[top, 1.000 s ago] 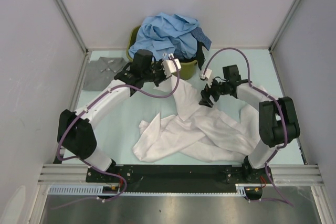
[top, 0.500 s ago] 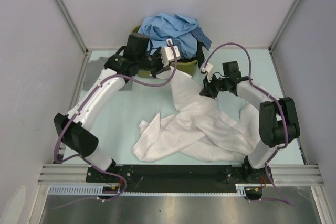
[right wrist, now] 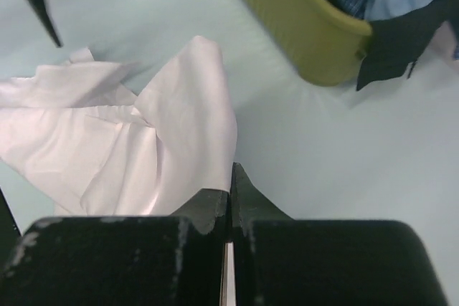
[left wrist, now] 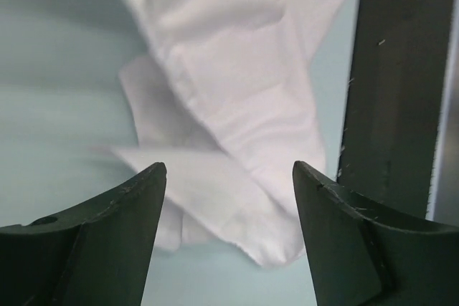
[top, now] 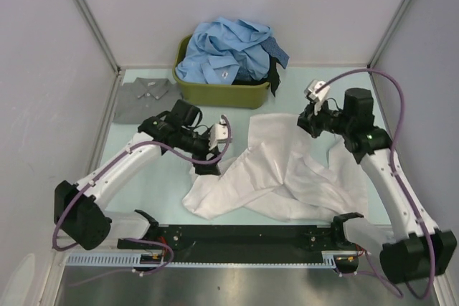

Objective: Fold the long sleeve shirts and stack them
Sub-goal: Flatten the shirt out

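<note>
white shirt (top: pixel 280 177) lies crumpled across the lower middle of the overhead view, thin soft cloth in loose overlapping folds on the pale green counter (top: pixel 154 191). light blue shirts (top: pixel 226 48) are heaped in the olive tub (top: pixel 215 92) at the top, and a grey shirt (top: pixel 143 98) lies flat at upper left. the left claw (top: pixel 206 167) hangs open at the white shirt's left edge, and the right claw (top: pixel 307 121) is closed at its upper right corner. in the left wrist view the left claw (left wrist: pixel 229 170) shows dark curved fingers standing apart above a doubled, creased fold of the white shirt (left wrist: pixel 237 105), gripping nothing, with a dark rail (left wrist: pixel 394 69) at the right. in the right wrist view the right claw (right wrist: pixel 231 177) is shut, seemingly pinching a smooth edge of the white shirt (right wrist: pixel 179 127), with the rigid tub (right wrist: pixel 294 26) at upper right. as i judge the risk, so slight a pinch could slip off the limp cloth under a pull, and the open claw might catch two layers at once, locking the tangle in rather than spreading it.
</note>
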Tool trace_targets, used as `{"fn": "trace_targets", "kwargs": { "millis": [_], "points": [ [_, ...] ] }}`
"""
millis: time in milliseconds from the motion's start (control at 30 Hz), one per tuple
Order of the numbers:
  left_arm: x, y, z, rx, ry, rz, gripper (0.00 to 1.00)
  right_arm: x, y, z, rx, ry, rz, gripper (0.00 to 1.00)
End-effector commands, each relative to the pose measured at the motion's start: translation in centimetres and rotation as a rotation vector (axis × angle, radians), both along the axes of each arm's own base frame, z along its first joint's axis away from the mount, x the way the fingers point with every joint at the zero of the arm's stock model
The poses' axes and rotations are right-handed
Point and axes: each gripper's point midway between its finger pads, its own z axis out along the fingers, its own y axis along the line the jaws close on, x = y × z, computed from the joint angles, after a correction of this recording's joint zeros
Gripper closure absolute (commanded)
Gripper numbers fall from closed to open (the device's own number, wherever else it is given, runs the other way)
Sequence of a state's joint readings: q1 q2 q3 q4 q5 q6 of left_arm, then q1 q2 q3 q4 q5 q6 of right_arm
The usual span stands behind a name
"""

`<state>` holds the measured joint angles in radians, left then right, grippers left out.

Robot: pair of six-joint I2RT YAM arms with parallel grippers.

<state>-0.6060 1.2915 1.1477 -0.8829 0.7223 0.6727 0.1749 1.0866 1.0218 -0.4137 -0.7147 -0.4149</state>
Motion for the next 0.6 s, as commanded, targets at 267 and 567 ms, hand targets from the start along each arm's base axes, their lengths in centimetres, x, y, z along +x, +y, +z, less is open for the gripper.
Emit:
{"fn": "trace_targets", "kwargs": {
  "millis": [267,567],
  "points": [
    [0.3,5.0,-8.4,0.164,-0.070,0.009,0.23,-3.1,-4.2,6.3,-0.022,-0.170,-0.203,1.00],
    [-1.9,7.0,-7.6,0.100,-0.206,-0.058,0.16,-1.2,-7.7,11.1,0.002,-0.260,-0.331,1.00]
  ]
}}
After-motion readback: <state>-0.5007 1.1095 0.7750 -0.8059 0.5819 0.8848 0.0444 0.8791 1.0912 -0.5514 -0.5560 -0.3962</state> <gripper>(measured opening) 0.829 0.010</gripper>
